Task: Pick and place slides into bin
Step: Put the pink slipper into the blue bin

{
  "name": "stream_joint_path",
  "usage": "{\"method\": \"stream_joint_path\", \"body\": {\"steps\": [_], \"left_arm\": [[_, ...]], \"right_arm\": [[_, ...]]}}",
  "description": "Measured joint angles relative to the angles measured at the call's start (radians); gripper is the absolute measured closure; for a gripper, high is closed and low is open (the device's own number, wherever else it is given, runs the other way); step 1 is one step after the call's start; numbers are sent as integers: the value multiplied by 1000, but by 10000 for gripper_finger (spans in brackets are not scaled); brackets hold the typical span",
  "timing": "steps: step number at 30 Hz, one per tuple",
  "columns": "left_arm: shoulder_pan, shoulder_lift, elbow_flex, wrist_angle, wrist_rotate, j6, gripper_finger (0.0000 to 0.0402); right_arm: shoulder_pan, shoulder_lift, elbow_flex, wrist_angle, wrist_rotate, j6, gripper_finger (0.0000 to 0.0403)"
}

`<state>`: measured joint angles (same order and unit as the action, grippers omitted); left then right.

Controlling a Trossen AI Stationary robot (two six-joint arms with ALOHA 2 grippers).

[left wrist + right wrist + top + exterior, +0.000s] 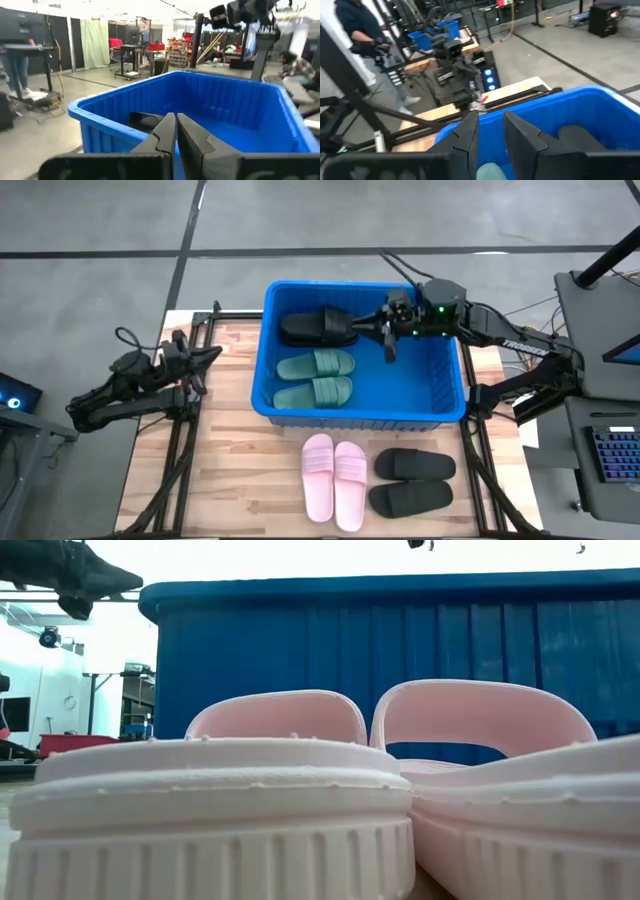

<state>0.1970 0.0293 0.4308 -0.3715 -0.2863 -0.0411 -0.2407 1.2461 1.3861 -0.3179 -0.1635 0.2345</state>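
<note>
Right gripper [388, 340] open over the bin [262, 370] — 4 slides inside.

Low view: pink slides [300, 800] hide table (mostly).

Light wooden table [230, 480]: blue bin [450, 412] at far middle; pink slides [333, 480] and black slides [412, 481] side by side near front edge

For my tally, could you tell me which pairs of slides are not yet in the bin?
The pink pair and the black pair lie on the table; the green pair sits inside the blue bin.
</note>
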Motion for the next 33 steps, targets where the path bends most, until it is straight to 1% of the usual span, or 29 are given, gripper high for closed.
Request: {"method": "stream_joint_path", "body": {"steps": [3, 9, 15, 16, 18, 20, 22, 24, 28, 33], "left_arm": [[0, 0, -6, -7, 0, -76, 400], [0, 18, -19, -5, 8, -117, 400], [0, 10, -27, -5, 1, -140, 400], [0, 10, -27, -4, 1, -140, 400], [0, 9, -25, -3, 0, -140, 400], [0, 8, -24, -3, -6, -137, 400], [0, 9, -24, -3, -22, -137, 400], [0, 9, -24, -3, -23, -137, 400], [0, 9, -24, -4, -21, -151, 400], [0, 10, -24, -5, -21, -278, 400]], "right_arm": [[41, 0, 0, 0, 2, 1, 307], [120, 17, -1, 31, 8, 2, 260], [170, 107, -2, 72, 3, 48, 221], [177, 126, -3, 70, -6, 50, 216], [194, 166, -3, 72, -61, 49, 207], [211, 200, -3, 87, -130, 38, 202], [232, 232, -3, 103, -139, 97, 200], [257, 258, -3, 95, -138, 125, 200], [328, 302, -3, 89, -109, 93, 200], [423, 347, -3, 85, -60, 120, 200]]}}
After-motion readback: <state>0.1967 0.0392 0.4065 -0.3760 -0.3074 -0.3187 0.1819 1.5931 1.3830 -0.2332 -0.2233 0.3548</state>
